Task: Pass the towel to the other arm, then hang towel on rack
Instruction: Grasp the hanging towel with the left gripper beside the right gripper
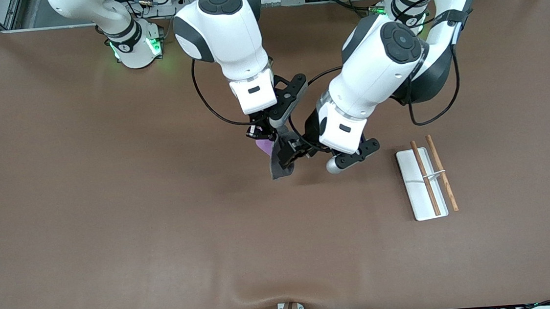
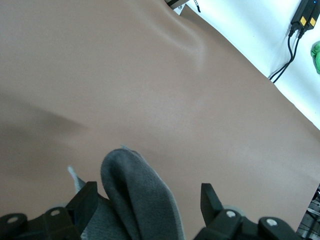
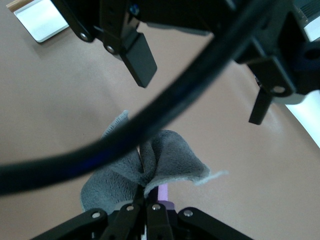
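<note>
While right hand (image 3: 145, 206) pinches towel (image 3: 150, 165), left hand (image 2: 147, 200) (seemingly open) straddles it.

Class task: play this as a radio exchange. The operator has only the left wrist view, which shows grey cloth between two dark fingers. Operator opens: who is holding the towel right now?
Observer: The right gripper is shut on the towel, pinching a fold of it in the air over the middle of the table.
Operator: Are my fingers closed on it?
Observer: No. The left gripper stands open with the hanging cloth between its fingers.
Operator: Where is the rack?
Observer: The rack lies toward the left arm's end of the table, with nothing on its rods.
</note>
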{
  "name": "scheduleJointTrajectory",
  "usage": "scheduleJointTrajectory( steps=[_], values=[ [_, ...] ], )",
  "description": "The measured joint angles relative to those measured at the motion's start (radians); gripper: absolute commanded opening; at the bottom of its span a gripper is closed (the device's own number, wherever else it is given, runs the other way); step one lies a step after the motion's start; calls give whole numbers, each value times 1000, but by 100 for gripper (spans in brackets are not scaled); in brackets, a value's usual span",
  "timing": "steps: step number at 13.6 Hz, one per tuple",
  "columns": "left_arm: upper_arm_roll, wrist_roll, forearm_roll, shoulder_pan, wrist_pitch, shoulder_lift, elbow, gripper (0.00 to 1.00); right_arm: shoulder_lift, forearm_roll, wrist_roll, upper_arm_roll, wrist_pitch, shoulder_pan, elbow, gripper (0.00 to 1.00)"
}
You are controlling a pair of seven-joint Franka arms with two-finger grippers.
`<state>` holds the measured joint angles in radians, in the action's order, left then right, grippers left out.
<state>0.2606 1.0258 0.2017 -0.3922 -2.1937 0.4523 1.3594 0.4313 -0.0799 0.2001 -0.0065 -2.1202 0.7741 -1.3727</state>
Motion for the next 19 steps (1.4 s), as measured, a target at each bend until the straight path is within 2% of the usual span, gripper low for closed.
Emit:
scheduleJointTrajectory(
  steps=[3,4,7,9,12,19],
  values=[
    [-6,50,2,18,91,-1,-6,75,0,1,0,0,0,0,0,0],
    [-6,102,8,24,115,-1,-6,75,0,1,0,0,0,0,0,0],
    [-6,240,45,28,149,0,14,65,0,1,0,-1,0,0,0,0],
    [-6,288,81,29,150,1,46,62,0,1,0,-1,0,0,0,0],
    [-8,309,134,40,150,1,83,39,0,1,0,-1,0,0,0,0],
    [-9,366,183,55,150,2,94,38,0,2,0,-1,0,0,0,0]
  ],
)
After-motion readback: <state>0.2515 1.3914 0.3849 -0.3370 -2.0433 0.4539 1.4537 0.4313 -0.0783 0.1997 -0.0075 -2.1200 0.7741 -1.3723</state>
